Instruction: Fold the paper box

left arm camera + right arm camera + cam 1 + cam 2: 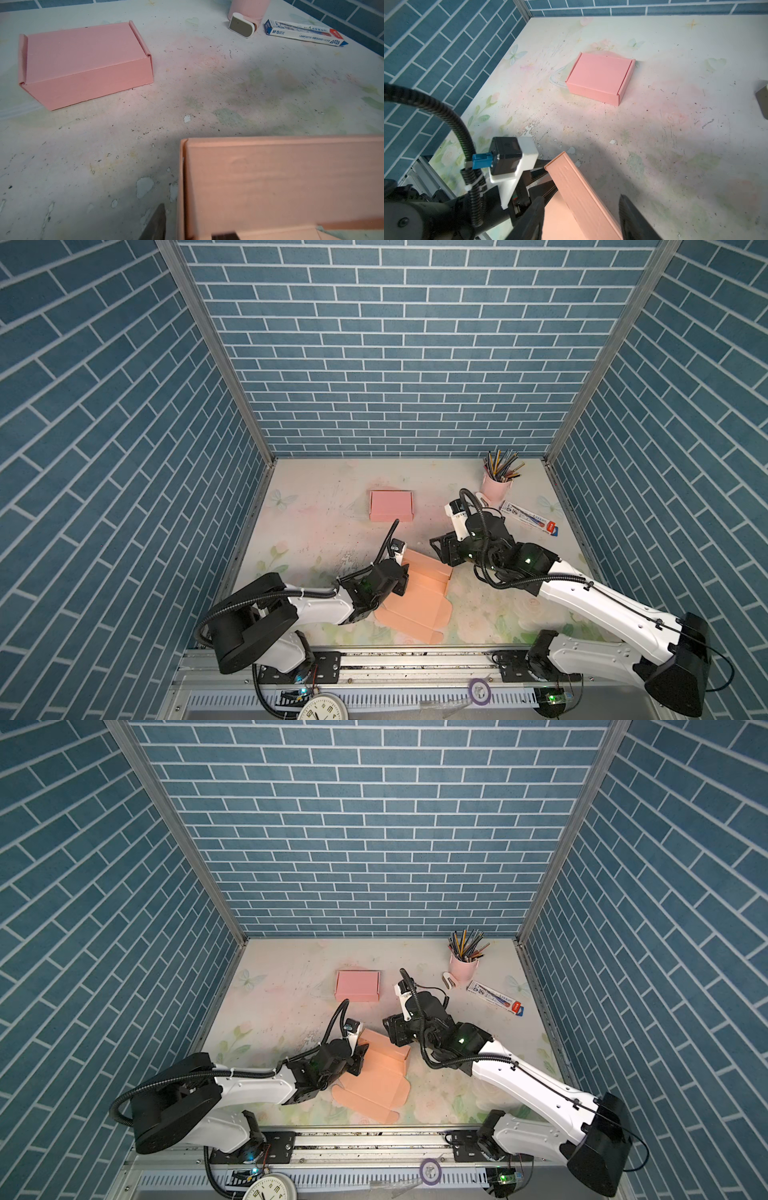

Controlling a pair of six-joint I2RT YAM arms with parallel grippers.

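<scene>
On the tabletop [324,539], near its front edge, the peach paper box [419,597] is lying half formed. One long wall is standing up at its far side, while the near panels and flaps are lying flat. By my judgement the arms are working the wall-raising step, with the lid not yet closed.

The right gripper [580,197] is hovering well above one end of that raised wall, fingers apart and clear of it. The left gripper [191,224] is straddling the other end, also apart and not pinching. The next move is probably calling for a firm press along the crease and then lifting a side flap.

In both top views the arms are covering the box's far corners. Both wrist views are showing fingertips, but I cannot tell whether any tabs are tucked.
</scene>
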